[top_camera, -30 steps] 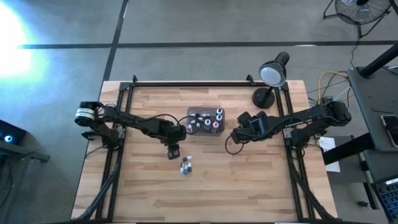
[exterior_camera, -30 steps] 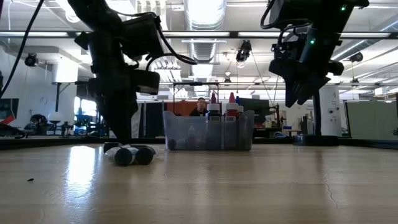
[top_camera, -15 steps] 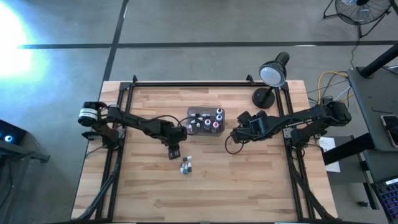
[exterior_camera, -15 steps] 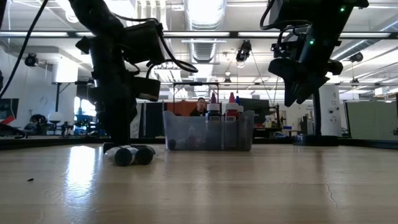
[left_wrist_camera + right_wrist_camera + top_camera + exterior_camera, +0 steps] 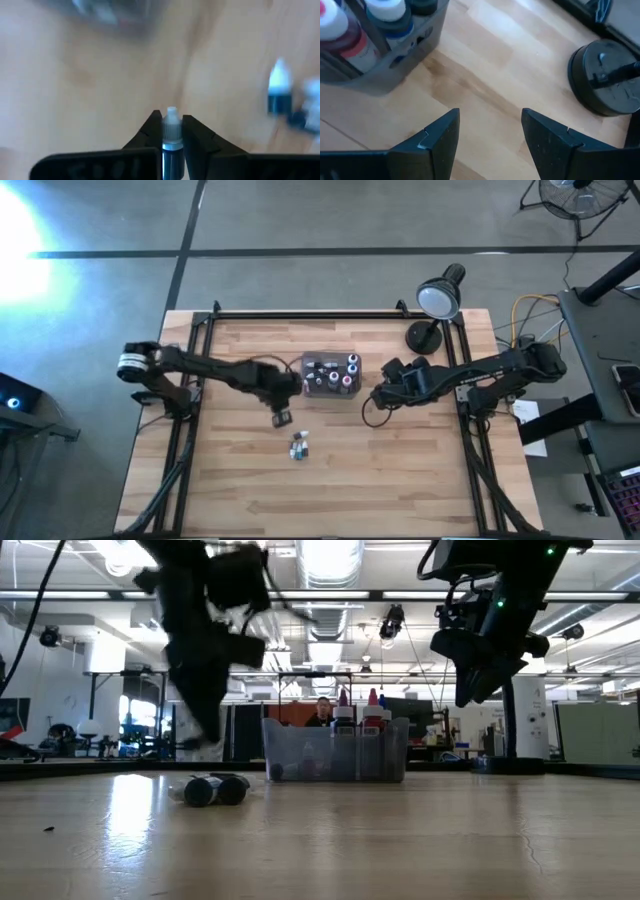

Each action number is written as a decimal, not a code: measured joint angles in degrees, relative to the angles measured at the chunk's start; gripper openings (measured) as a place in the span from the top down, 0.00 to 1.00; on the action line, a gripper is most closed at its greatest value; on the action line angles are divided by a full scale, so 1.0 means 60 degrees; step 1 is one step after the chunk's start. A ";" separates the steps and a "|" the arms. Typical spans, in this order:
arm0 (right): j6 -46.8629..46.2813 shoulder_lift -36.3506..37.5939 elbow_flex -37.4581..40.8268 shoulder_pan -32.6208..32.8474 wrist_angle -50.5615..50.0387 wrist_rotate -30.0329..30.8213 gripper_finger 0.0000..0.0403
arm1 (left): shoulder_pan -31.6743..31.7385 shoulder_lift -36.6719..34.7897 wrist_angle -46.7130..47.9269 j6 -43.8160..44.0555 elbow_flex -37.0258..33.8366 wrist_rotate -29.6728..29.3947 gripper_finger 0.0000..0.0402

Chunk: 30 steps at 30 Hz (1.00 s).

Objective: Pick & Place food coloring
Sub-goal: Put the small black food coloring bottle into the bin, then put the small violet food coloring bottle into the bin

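Observation:
My left gripper (image 5: 282, 418) hangs above the table's middle, shut on a small food coloring bottle (image 5: 171, 131) with a white cap and a dark blue body. Other food coloring bottles (image 5: 299, 448) lie on their sides on the wood just nearer; the low view shows them too (image 5: 213, 789). More bottles stand upright in the clear grey tray (image 5: 332, 375), just beyond my left gripper. My right gripper (image 5: 378, 395) hovers open to the right of the tray, with nothing between its fingers (image 5: 490, 135). My left gripper pinches the bottle between its two fingers, on the sides of its upper body just behind the white cap (image 5: 171, 116). The bottle lies along the fingers, its cap between their tips, about level with the ends. The fingers point steeply down from above. The bottle is lifted clear of the table.
A black desk lamp (image 5: 432, 310) stands at the table's far right; its round base (image 5: 605, 80) is beyond my right gripper. A black frame runs along the table's far and side edges. Bare wood lies toward the near edge. A person sits in the room behind the tray (image 5: 322, 712).
My left gripper has shut on one bottle at the loose group on the table, then risen and gone slightly toward the tray, lifting the bottle clear of the wood. The other loose bottles have stayed where they were.

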<state>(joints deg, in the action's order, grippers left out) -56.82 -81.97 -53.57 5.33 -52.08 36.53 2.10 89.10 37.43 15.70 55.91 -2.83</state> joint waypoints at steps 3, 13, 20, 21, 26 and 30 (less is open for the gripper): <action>0.0040 0.0039 -0.0030 -0.0002 -0.0006 0.0364 0.48 | 0.0308 -0.0364 -0.0122 -0.0170 0.0728 -0.0556 0.96; 0.0330 0.0039 -0.0046 -0.0277 0.0000 0.0248 0.48 | 0.1256 0.0614 -0.2370 -0.0997 0.2223 -0.0753 0.90; 0.0208 0.0039 -0.0042 -0.0275 0.0000 -0.0175 0.48 | 0.1336 0.1096 -0.2348 -0.1069 0.2701 -0.1193 0.68; 0.0177 0.0039 -0.0042 -0.0275 0.0000 -0.0174 0.48 | 0.1326 0.1096 -0.2265 -0.1127 0.2712 -0.1355 0.65; 0.0184 0.0039 -0.0042 -0.0271 0.0004 -0.0181 0.48 | 0.1315 0.0883 -0.0308 -0.0828 0.3290 -0.1411 0.54; 0.0581 0.0039 -0.0042 -0.0271 0.0012 -0.0347 0.48 | 0.0893 0.0395 0.1014 -0.1442 0.3285 0.0407 0.53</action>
<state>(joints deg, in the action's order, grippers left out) -53.33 -81.73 -53.82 3.70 -52.00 34.45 7.46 91.48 43.51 7.05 75.62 -0.39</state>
